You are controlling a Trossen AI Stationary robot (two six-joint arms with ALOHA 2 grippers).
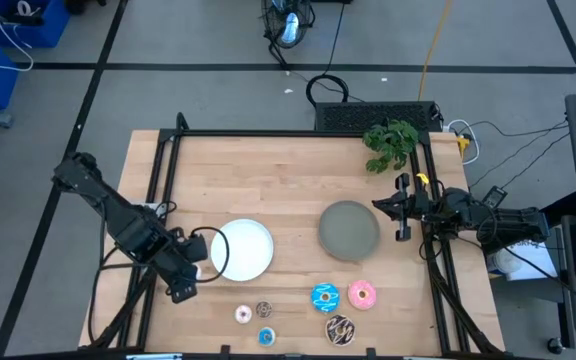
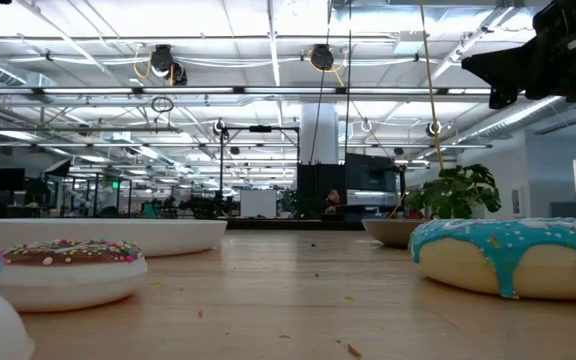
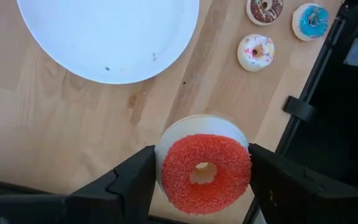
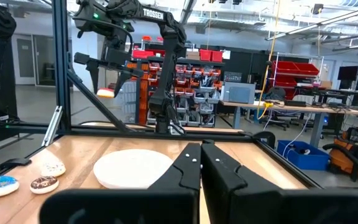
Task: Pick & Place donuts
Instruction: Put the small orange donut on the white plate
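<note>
While the left gripper point(image 3: 204, 177) pinches the red donut point(image 3: 205, 172), a rough sugared ring on a white base, above bare wood near the white plate point(image 3: 104, 37), the right gripper point(image 4: 201, 163) waits pressed together beside the gray plate point(image 1: 349, 231).

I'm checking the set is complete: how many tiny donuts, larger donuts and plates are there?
Tiny donuts: 4 (red donut in the left gripper, white donut, brown donut, blue donut)
Larger donuts: 3 (blue sprinkled donut, pink donut, chocolate donut)
Plates: 2 (white plate, gray plate)
Total: 9
</note>
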